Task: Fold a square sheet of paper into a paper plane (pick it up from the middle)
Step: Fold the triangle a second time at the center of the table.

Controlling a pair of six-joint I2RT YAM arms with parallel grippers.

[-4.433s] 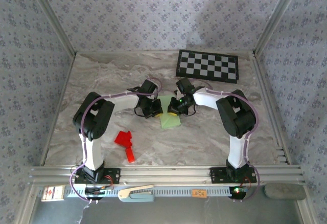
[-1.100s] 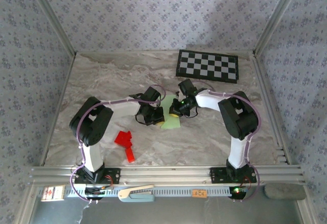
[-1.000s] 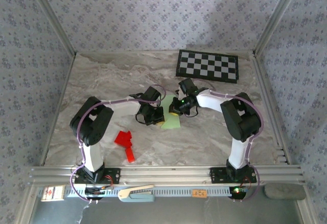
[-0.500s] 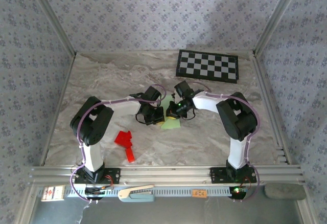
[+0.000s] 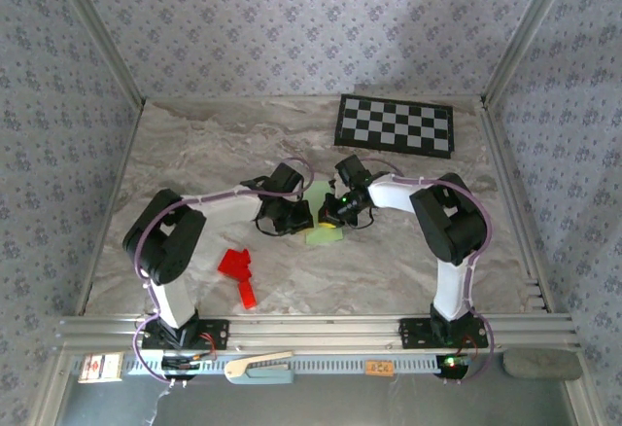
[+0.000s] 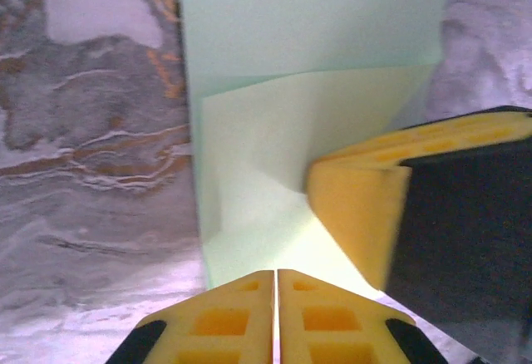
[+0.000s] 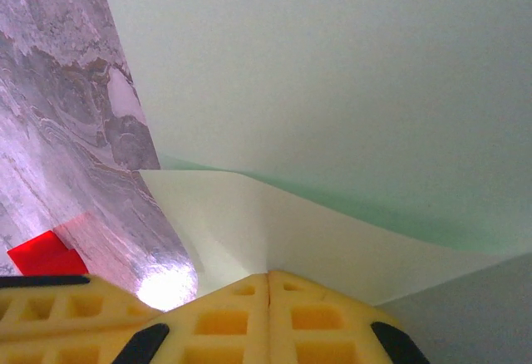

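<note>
You are looking at one pale green square sheet of paper (image 5: 328,235), partly folded and lying mid-table (image 5: 194,154) between two pincers. The left pincer (image 6: 276,274) and the right pincer (image 7: 268,277) are each resting closed tips against it. One red paper shape (image 5: 237,266) and one black-and-white checkerboard (image 5: 396,124) are lying well apart from it.

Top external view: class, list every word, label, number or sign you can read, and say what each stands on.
No text can be read.
White card with red marks, beside the slotted rail's left end: too small to read.
Orange tag on the slotted rail: too blurred to read.
Checkerboard, pale green paper, red paper shape: no writing seen.
</note>
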